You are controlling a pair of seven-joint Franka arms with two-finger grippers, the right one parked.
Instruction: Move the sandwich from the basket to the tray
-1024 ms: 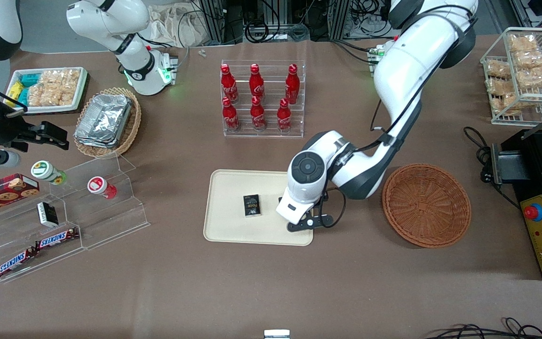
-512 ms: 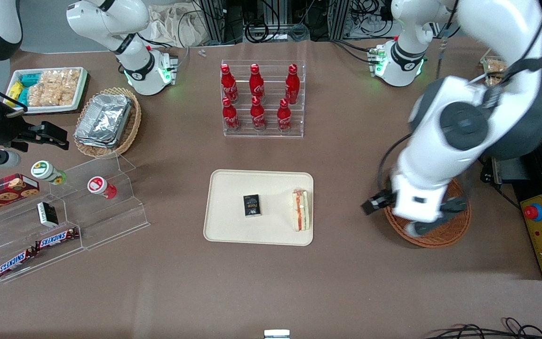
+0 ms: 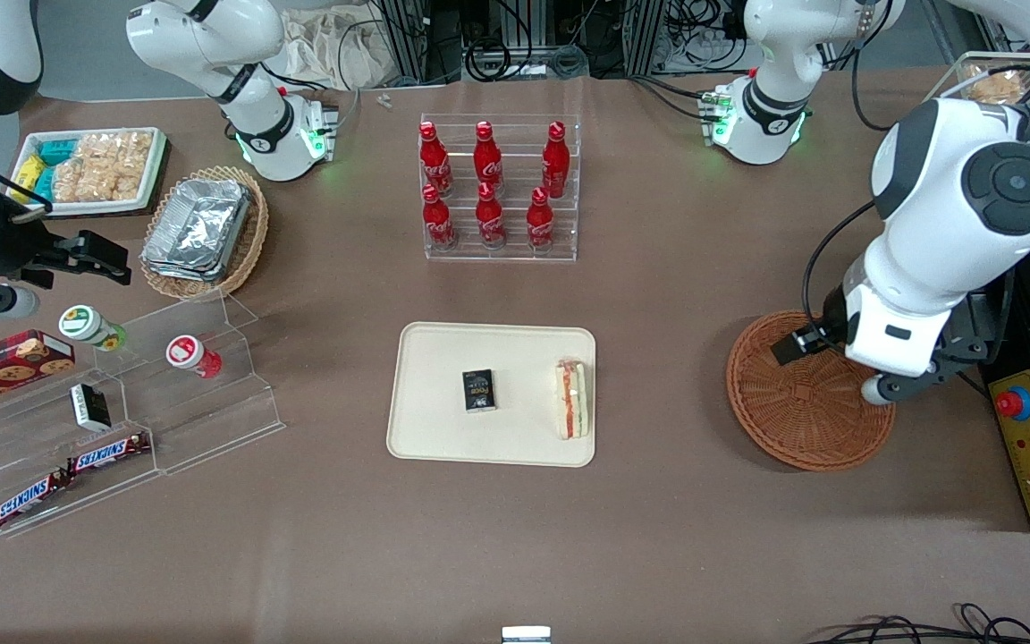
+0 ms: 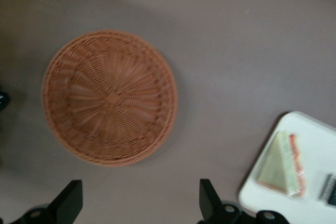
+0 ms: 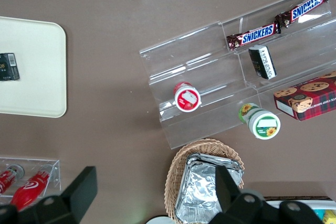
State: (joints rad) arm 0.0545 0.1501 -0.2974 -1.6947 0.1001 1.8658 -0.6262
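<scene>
We see the sandwich [image 3: 572,399] lying on the tray [image 3: 430,438], close to the tray's edge nearest the basket [image 3: 783,420], with its red and green filling showing along one side. A small black box [image 3: 478,391] lies on the tray beside it, apart from it. In the wrist view the sandwich [image 4: 284,165] sits at the tray [image 4: 310,129] corner, and the basket [image 4: 109,97] holds nothing.

Our gripper [image 3: 837,367] hangs above the basket, over the rim toward the working arm's end of the table, well apart from the tray. In the wrist view the two fingers [image 4: 67,203] stand wide apart and we see only bare table between them, so the gripper [image 4: 139,203] holds nothing.

Farther from the front camera than the tray, a clear rack [image 3: 499,250] holds six red bottles [image 3: 488,152].
</scene>
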